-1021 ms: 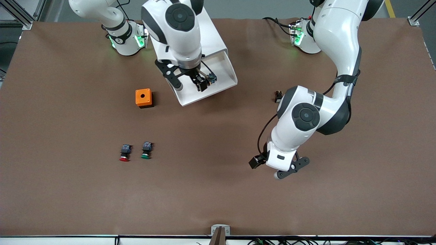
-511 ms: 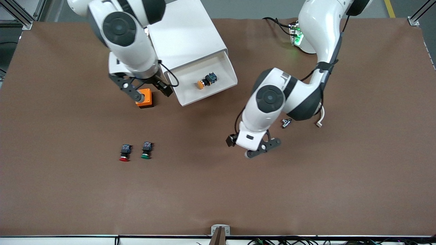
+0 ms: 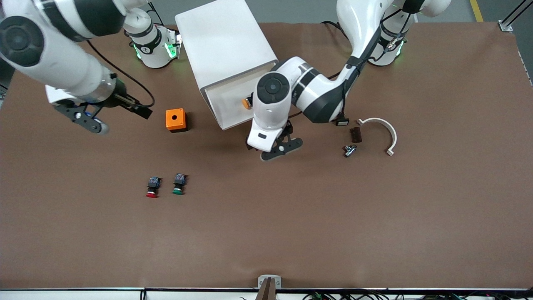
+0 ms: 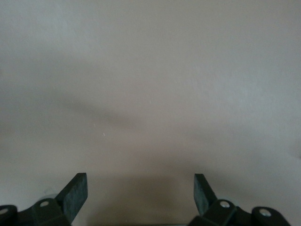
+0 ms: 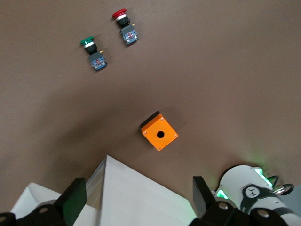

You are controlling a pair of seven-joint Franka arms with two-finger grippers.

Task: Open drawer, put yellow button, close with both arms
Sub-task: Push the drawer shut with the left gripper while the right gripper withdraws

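Yellow button (image 3: pixel 247 102) in open drawer (image 3: pixel 225 106), left tool (image 3: pixel 278 151) before it, right tool (image 3: pixel 89 122) aside

No text or label can be read.

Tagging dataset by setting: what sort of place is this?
Likely a robotics lab bench: two white arms bolted to a brown-covered table, aluminium framing at its corners, and staged parts such as an orange box and a white drawer cabinet.

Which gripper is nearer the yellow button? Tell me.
Left. The left gripper hangs just by the open drawer holding the yellow button; the right gripper is toward the table's right-arm end.
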